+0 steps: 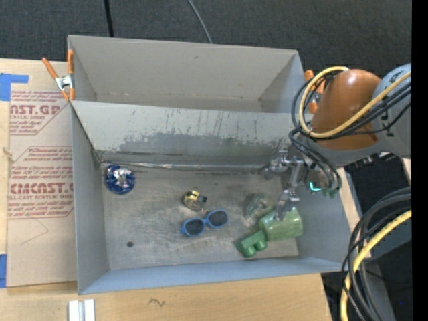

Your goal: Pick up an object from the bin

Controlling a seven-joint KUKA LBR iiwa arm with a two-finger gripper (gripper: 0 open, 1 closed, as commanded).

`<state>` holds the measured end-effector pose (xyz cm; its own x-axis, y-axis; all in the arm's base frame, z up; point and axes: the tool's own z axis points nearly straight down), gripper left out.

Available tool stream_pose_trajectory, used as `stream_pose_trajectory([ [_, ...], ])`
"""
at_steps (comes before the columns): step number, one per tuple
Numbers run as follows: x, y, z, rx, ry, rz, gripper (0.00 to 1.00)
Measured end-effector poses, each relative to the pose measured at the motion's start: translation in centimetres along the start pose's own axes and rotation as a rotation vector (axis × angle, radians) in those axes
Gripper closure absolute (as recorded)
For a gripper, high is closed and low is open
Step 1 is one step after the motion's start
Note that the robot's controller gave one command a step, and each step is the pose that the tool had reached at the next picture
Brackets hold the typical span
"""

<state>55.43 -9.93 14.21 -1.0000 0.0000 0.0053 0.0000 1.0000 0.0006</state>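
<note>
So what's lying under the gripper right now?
The gripper is over the top end of a light green plastic thing near the right front corner of the bin. Its tip covers part of that end, so whether it touches cannot be seen.

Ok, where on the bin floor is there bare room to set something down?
Bare: the front-left floor, between the blue ball and the blue sunglasses, and the strip along the back wall. Crowded: the right front, where the gripper hangs over the green plastic piece beside a clear item; a small yellow piece sits mid-floor.
</note>
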Motion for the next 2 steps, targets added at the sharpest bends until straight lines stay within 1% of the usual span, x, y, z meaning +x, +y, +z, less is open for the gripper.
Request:
stream_pose_trajectory([
  [1,2.2,-2.46,3.22,0.0,-0.01,-0.116,0.0],
  [2,2.31,-2.55,3.39,0.001,-0.008,-0.116,1.0],
])
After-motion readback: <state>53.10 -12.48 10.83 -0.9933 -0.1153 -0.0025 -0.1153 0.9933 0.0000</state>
